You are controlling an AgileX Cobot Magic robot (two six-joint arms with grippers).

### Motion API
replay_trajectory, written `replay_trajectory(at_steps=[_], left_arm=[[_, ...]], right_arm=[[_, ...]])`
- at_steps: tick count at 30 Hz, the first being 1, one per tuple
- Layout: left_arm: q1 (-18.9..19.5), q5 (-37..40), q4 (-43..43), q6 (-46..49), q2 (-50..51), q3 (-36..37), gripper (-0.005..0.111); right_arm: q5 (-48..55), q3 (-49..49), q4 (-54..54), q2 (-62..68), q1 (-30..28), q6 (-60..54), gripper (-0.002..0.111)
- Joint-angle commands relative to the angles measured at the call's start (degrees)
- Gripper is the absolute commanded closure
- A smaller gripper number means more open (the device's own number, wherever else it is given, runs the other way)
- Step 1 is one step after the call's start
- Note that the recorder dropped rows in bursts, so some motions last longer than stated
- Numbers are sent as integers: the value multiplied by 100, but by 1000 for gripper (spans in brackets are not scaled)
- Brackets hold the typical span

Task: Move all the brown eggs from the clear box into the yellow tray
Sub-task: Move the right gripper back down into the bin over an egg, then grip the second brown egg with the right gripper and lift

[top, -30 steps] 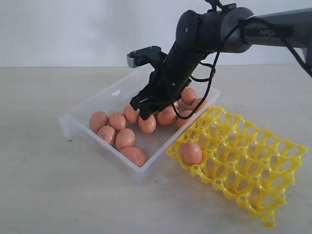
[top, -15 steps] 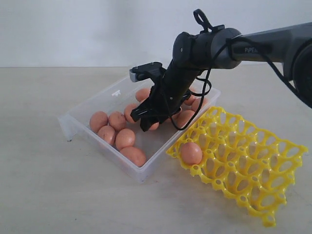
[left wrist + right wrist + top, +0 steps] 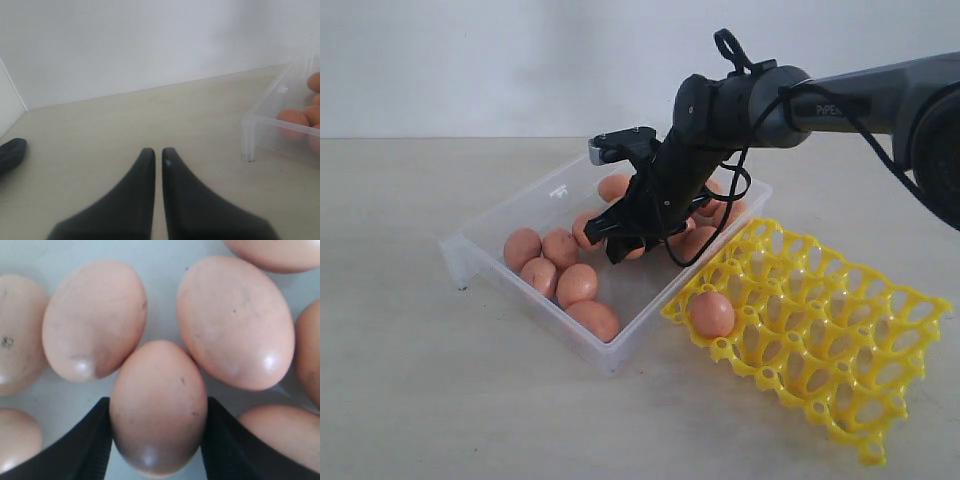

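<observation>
**Right gripper in the box.** The arm reaches down among the loose eggs, presumably because each must be lifted out singly. The jaws stand moderately spread, one on each side of the chosen egg. Both fingers appear to touch its flanks, pinching it among close neighbours. The tray, just beside the box, carries one placed egg in a near corner cup. The left gripper idles apart from the box, jaws pressed nearly together and empty.

right tool | black fingers snug against both sides of one brown egg | two neighbour eggs touching its far end, more crowding round | pale clear box floor underneath
</observation>
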Motion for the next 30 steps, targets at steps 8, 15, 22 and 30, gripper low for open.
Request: replay_trajectory(at_steps=[8, 15, 22, 30], left_arm=[[-42, -37, -29, -17, -14, -15, 103], [-42, -37, -29, -17, -14, -15, 103], [-42, -37, -29, -17, -14, -15, 103], [-42, -37, -29, -17, -14, -15, 103]], right_arm=[[210, -26, -51, -352, -2, 12, 108], [285, -26, -41, -852, -2, 34, 108], [557, -26, -41, -1050, -2, 92, 108], [596, -26, -41, -1192, -2, 195, 108]])
